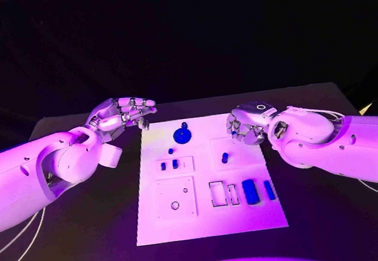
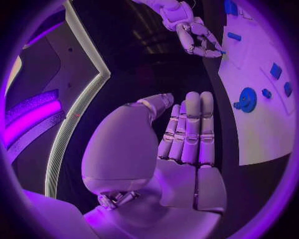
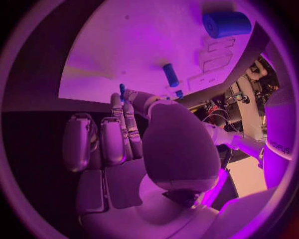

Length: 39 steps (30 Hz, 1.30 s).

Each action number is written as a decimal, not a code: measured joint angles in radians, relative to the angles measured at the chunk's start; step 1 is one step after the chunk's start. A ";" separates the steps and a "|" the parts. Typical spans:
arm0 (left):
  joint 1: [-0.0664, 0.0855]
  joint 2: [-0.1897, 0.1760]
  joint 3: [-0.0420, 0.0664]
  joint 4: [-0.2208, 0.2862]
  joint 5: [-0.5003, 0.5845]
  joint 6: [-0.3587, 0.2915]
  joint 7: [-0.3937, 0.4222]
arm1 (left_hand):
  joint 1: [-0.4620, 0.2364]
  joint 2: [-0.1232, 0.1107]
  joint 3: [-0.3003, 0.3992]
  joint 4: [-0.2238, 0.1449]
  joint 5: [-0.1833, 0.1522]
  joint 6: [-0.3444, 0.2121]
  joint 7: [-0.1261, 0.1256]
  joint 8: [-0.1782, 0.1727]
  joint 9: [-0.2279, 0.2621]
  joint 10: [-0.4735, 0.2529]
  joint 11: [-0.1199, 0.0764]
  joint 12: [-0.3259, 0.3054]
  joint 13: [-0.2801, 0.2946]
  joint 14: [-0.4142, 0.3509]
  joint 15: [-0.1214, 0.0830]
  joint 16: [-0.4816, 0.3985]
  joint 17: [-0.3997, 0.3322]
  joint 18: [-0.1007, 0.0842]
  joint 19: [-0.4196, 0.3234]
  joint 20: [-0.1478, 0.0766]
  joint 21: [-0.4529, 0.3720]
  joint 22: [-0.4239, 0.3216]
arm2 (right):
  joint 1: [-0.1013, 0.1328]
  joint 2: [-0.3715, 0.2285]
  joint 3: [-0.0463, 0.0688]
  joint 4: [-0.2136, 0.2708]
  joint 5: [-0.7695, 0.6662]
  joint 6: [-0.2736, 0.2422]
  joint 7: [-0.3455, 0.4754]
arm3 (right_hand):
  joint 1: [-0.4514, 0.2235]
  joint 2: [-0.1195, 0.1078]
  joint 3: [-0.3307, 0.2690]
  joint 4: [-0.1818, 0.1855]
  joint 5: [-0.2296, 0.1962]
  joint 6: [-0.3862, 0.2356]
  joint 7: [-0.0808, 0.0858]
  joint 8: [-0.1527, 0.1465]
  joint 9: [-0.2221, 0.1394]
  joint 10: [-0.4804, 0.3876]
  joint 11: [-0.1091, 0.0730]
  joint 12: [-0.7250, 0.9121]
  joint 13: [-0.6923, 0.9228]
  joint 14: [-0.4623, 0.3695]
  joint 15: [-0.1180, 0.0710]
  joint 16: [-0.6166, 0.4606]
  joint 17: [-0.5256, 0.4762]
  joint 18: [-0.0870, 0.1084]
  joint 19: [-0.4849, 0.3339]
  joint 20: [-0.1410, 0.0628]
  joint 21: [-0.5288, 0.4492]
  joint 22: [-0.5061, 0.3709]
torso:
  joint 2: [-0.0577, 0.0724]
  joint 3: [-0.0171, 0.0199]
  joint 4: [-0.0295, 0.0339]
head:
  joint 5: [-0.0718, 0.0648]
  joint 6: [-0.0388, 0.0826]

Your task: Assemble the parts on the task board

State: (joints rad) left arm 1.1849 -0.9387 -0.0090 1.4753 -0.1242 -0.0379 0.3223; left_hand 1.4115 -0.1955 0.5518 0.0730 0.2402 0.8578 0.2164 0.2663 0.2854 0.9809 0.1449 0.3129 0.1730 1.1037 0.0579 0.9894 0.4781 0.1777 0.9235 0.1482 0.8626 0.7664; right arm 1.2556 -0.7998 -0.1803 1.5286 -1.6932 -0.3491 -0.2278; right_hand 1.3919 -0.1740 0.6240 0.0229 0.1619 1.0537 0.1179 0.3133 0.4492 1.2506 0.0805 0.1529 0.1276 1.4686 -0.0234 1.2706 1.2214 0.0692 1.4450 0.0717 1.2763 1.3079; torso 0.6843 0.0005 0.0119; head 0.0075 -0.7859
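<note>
The white task board (image 1: 209,220) lies in the middle of the black table. On it a blue gear (image 1: 182,134) sits near the far edge, and it shows again in the left wrist view (image 2: 247,99). Small blue pegs (image 1: 169,166) stand left of centre. A blue cylinder (image 1: 249,190) and a blue bar (image 1: 270,189) lie at the right. My left hand (image 1: 123,115) hovers off the board's far left corner, fingers partly curled and holding nothing (image 2: 184,139). My right hand (image 1: 247,127) is over the far right edge. It pinches a small blue part (image 3: 122,89) between thumb and fingertip.
A single blue peg (image 1: 225,157) stands on the board just in front of my right hand. Outlined recesses (image 1: 219,193) mark the board's near half. Bare black table (image 1: 91,243) lies on both sides of the board.
</note>
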 measured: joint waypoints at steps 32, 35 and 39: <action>0.000 0.024 0.000 -0.008 0.000 0.000 -0.002 | 0.000 0.000 -0.003 -0.003 0.000 -0.003 0.003 0.000 -0.001 -0.007 0.000 0.000 0.000 -0.001 0.001 0.000 -0.002 0.000 0.000 0.000 0.000 -0.002 | -0.074 0.072 0.003 0.212 0.075 -0.088 0.099 | -0.001 0.001 0.014 -0.014 -0.010 0.003 -0.004 -0.001 0.002 0.000 0.000 -0.007 0.007 -0.004 -0.003 0.008 0.003 0.000 0.004 0.004 0.011 0.000 | 0.000 0.0011 -0.0013 | 0.122 -0.006; 0.000 0.033 0.000 -0.010 0.000 0.000 -0.002 | 0.000 0.000 -0.003 -0.003 0.000 -0.003 0.003 0.000 -0.001 -0.007 0.000 0.000 0.000 -0.001 0.001 0.000 -0.002 0.000 0.000 0.000 0.000 -0.002 | -0.090 0.098 0.001 0.196 0.072 -0.085 0.105 | -0.004 0.004 0.015 -0.015 -0.010 0.002 -0.005 -0.002 0.002 0.000 0.000 -0.009 0.006 -0.004 -0.003 0.008 0.002 0.000 0.004 0.004 0.011 0.000 | 0.000 0.0012 -0.0005 | 0.137 -0.008; 0.000 0.041 0.000 -0.012 0.000 0.000 -0.002 | 0.000 0.000 -0.003 -0.003 0.000 -0.007 -0.001 0.000 -0.001 -0.009 0.002 0.005 0.000 -0.001 0.001 0.000 -0.002 0.000 0.000 0.000 0.000 -0.003 | -0.102 0.119 -0.001 0.177 0.067 -0.076 0.108 | -0.006 0.007 0.018 -0.018 -0.010 0.002 -0.005 -0.002 0.003 0.000 0.000 -0.009 0.006 -0.004 -0.003 0.008 0.000 0.000 0.004 0.004 0.011 -0.001 | 0.000 0.0007 0.0003 | 0.152 -0.014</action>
State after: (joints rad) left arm 1.1849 -0.8972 -0.0092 1.4634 -0.1240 -0.0376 0.3202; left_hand 1.4116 -0.1955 0.5491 0.0703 0.2402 0.8506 0.2158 0.2662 0.2846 0.9719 0.1467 0.3176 0.1730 1.1023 0.0593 0.9895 0.4764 0.1777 0.9235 0.1482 0.8626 0.7633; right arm 1.1539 -0.6805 -0.1810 1.7058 -1.6266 -0.4251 -0.1194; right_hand 1.3854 -0.1672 0.6418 0.0051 0.1521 1.0552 0.1127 0.3110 0.4524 1.2506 0.0806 0.1439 0.1336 1.4650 -0.0267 1.2783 1.2215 0.0692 1.4485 0.0754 1.2876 1.3074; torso 0.6847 0.0012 0.0122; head 0.1592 -0.8002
